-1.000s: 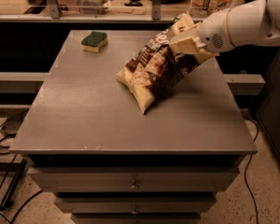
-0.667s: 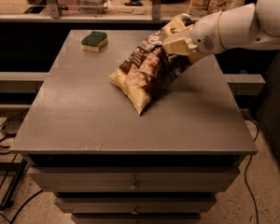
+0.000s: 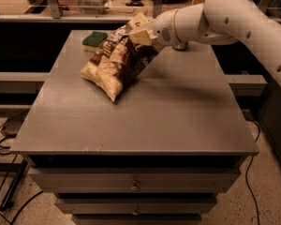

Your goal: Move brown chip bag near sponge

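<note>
My gripper (image 3: 138, 30) pinches the top of the crinkly brown chip bag (image 3: 113, 63).
Its rumpled lower end rests on the smooth grey tabletop (image 3: 178, 111), near the rectangular sponge (image 3: 94, 40).

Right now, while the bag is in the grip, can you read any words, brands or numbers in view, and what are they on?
No text can be read.
brown chip bag: pale lettering on the dark front, too blurred to read.
sponge: no writing visible.
gripper, closed on the bag's top corner near the table's back edge: a small dark mark, not readable.
</note>
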Robot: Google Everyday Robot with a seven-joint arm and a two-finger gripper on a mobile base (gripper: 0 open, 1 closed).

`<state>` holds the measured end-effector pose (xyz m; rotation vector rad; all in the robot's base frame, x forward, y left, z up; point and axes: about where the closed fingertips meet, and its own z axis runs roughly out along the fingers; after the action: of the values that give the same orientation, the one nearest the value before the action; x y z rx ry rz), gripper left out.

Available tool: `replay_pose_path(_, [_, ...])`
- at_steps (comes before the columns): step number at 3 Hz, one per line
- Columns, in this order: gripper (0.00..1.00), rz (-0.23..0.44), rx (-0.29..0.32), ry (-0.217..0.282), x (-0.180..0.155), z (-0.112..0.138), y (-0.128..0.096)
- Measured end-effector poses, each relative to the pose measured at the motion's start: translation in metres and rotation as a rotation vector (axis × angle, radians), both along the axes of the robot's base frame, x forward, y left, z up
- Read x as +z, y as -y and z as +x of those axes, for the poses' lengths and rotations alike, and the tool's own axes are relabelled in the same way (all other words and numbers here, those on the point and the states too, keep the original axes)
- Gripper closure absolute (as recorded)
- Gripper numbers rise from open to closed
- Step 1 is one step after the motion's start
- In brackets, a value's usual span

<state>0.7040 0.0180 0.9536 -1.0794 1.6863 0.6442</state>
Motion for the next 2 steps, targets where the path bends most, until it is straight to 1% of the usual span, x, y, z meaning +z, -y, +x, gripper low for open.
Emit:
replay_pose_path(1, [1.0, 0.02, 0.012, -0.026, -0.007, 0.027, -0.031])
replay_pose_path(2, [0.84, 0.023, 0.027, -0.051, -0.017, 0.047, -0.052])
